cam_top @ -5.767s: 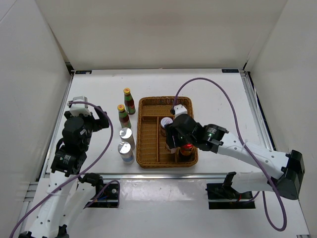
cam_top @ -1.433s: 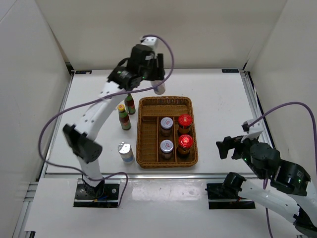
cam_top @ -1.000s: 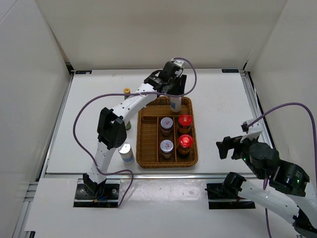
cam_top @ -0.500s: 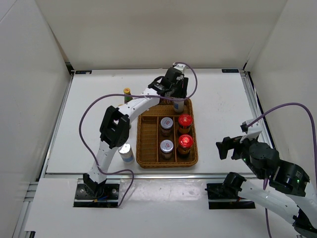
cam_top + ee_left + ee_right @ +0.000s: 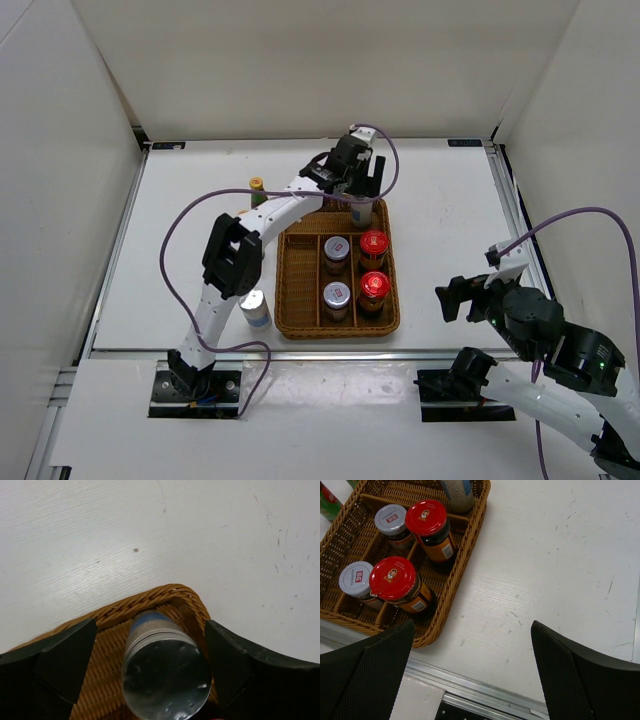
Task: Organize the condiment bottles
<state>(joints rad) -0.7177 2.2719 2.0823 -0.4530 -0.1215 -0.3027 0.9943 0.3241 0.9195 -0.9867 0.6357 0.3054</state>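
While left fingers (image 5: 60, 665) flank the shaker (image 5: 165, 677) wide, corner of wicker tray (image 5: 150, 596) behind it, right fingers (image 5: 365, 675) wide.

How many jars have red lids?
2. The far red-lidded jar and the near red-lidded jar stand in the right-hand compartments of the wicker tray, one behind the other.

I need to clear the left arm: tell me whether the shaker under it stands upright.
Upright: the shaker stands in the tray's far corner, silver top facing the wrist camera, left gripper open around it.
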